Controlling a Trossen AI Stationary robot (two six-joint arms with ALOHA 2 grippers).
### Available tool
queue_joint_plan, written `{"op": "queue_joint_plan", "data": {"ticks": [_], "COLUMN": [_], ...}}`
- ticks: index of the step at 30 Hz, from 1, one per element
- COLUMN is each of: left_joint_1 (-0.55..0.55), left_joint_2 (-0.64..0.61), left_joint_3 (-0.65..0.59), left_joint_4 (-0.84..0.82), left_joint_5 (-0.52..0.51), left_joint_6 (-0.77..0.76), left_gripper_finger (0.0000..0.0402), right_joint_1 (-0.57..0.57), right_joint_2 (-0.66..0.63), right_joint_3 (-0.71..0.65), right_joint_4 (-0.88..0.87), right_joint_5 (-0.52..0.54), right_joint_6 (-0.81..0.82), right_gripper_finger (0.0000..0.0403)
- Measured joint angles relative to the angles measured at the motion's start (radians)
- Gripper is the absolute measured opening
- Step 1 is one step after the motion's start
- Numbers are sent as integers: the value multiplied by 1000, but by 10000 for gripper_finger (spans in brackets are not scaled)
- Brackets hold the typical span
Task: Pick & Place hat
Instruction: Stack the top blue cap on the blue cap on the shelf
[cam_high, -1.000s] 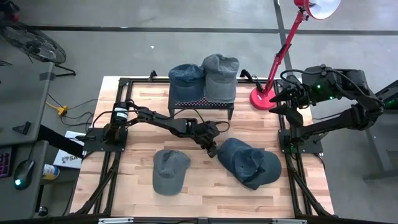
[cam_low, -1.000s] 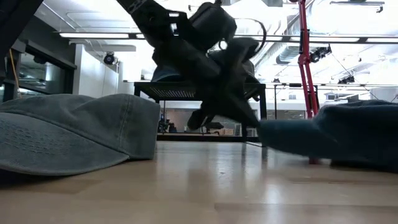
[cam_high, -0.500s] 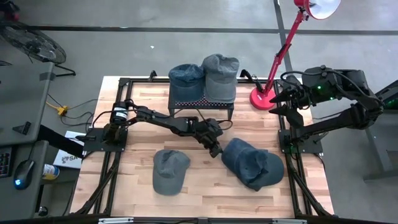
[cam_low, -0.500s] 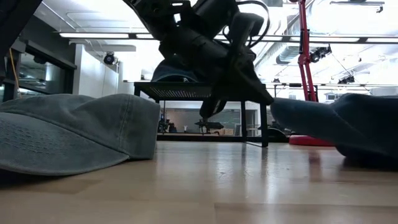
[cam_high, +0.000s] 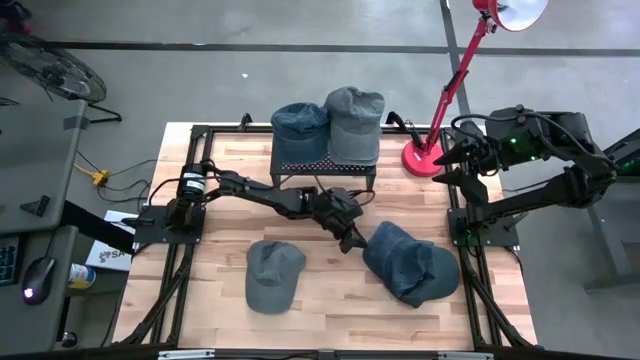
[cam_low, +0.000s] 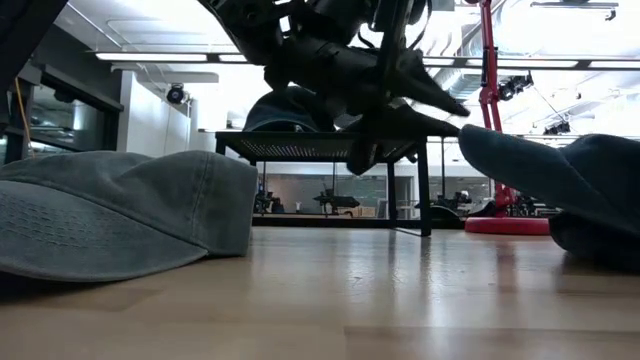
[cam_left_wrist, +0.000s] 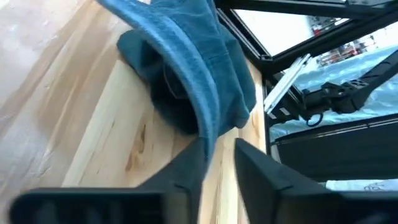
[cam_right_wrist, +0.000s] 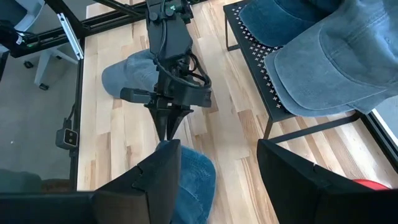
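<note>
- Left gripper (cam_high: 354, 241) mid-surface, fingers (cam_left_wrist: 186, 171) a bit apart w/ brim of dark blue hat (cam_high: 405, 262) between them, not clamped.
- Risk: hat on the surface's right side; brim could snag a finger & drag along.
- Right gripper (cam_high: 447, 165) waits open nr red lamp (cam_high: 470, 60).
- Rack (cam_high: 325, 165) already full w/ two hats; a bump could topple them.

Four denim caps in all: two on the black mesh rack (cam_high: 322, 165), namely a darker cap (cam_high: 300, 121) and a paler cap (cam_high: 354, 122), two on the wooden table (cam_high: 320, 300), a grey cap (cam_high: 274, 274) and a blue cap (cam_high: 405, 261), one red lamp (cam_high: 470, 60), two arms
</note>
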Motion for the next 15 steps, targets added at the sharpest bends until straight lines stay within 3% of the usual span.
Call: {"op": "queue_joint_plan", "data": {"ticks": [7,15], "left_joint_1": [-6,-21], "left_joint_2": [1,1], "left_joint_3": [0,0], "left_joint_4": [56,64], "left_joint_5": [26,-76], "left_joint_6": [0,4], "left_gripper_finger": [180,186], "right_joint_1": [0,0], "right_joint_2": [0,0], "right_joint_3": [0,0], "right_joint_4": [0,0], "right_joint_5": [22,23], "right_joint_6": [0,0], "right_gripper_finger": [204,204]}}
